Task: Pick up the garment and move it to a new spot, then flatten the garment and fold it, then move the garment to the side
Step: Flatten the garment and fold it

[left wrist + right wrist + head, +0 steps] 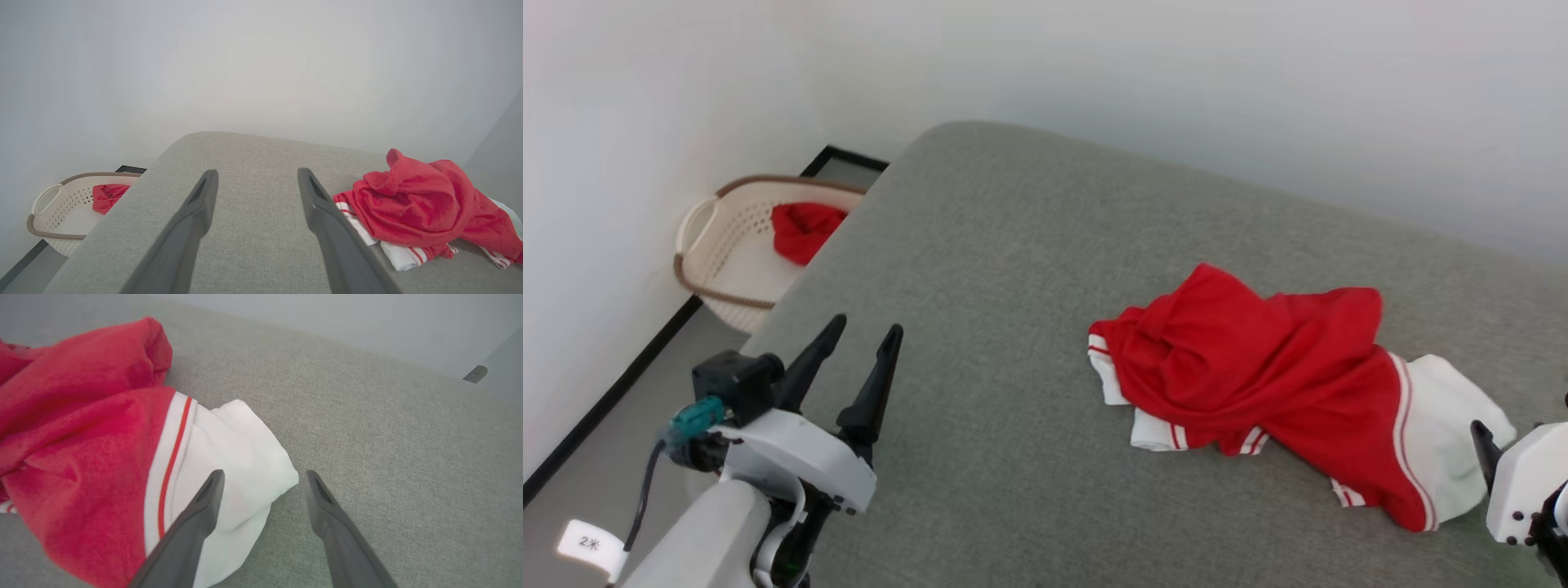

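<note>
Plainly, step 1 — the pick-up — is not yet begun: the garment lies in a crumpled red heap on the right half of the grey upholstered surface, with 1 white sleeve spilling toward the robot and another white, red-striped edge poking out on its left. The left gripper hovers over bare fabric well apart from the heap, its jaws spread wide and holding nothing. The right gripper hangs close over the white sleeve, jaws equally wide and empty; in the wrist view, 1 finger sits over the sleeve and the other over bare surface, though I cannot tell whether either touches. Beyond the far left corner, a pale laundry basket on the floor holds another red cloth. Next, I judge, the right jaws need to drop and close on a thick bunch of cloth, while the left arm crosses for a 2nd hold — so the soft shirt lifts without trailing.
</note>
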Robot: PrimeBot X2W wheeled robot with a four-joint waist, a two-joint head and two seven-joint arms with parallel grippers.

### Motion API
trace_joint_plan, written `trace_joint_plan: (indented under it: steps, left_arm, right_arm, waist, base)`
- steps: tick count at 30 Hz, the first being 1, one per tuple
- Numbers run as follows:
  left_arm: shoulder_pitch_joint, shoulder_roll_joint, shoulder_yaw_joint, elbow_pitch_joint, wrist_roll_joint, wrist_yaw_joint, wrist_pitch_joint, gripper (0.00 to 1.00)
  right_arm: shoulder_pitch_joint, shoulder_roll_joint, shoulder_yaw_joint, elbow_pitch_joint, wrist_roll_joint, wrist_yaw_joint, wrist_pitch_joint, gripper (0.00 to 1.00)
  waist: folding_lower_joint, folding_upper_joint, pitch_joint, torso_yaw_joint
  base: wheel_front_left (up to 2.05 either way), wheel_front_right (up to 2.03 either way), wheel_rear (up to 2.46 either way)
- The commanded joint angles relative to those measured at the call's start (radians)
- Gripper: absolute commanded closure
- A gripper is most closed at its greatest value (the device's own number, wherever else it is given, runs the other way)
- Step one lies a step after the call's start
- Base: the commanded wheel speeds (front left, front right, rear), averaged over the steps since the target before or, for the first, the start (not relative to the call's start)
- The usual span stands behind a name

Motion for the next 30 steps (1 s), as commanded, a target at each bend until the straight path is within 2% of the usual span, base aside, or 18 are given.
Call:
trace_joint_plan:
  steps: [1, 12, 13, 15, 22, 30]
  left_arm:
    - [0.017, -0.014, 0.024, -0.01, 0.015, -0.001, -0.004, 0.0]
    - [0.07, -0.114, 0.155, -0.011, 0.105, -0.046, -0.005, 0.0]
    - [0.073, -0.12, 0.165, -0.01, 0.11, -0.051, -0.005, 0.0]
    - [0.078, -0.132, 0.18, -0.006, 0.123, -0.054, -0.005, 0.0]
    - [0.092, -0.152, 0.218, 0.0, 0.148, -0.064, -0.005, 0.0]
    - [0.105, -0.15, 0.241, -0.007, 0.166, -0.067, -0.005, 0.0]
  right_arm:
    - [-0.016, -0.003, -0.011, 0.004, -0.003, 0.0, 0.024, 0.0]
    - [-0.071, 0.01, -0.075, 0.081, -0.026, 0.0, 0.213, 0.0]
    - [-0.073, 0.014, -0.082, 0.092, -0.027, 0.0, 0.226, 0.15]
    - [-0.08, 0.019, -0.082, 0.112, -0.031, 0.0, 0.252, 1.0]
    - [-0.105, 0.016, -0.086, 0.126, -0.019, -0.001, 0.279, 1.0]
    - [-0.135, -0.005, -0.078, 0.075, 0.006, -0.001, 0.286, 1.0]
  waist:
    - [0.0, 0.0, 0.044, 0.039]
    - [0.0, 0.0, 0.111, 0.066]
    - [0.0, 0.0, 0.114, 0.065]
    - [0.0, 0.0, 0.118, 0.064]
    - [0.0, 0.0, 0.12, 0.05]
    - [0.0, 0.0, 0.109, 0.006]
  base:
    - [0.0, 0.0, 0.0]
    - [0.0, 0.0, 0.0]
    - [0.0, 0.0, 0.0]
    - [0.0, 0.0, 0.0]
    - [0.0, 0.0, 0.0]
    - [0.0, 0.0, 0.0]
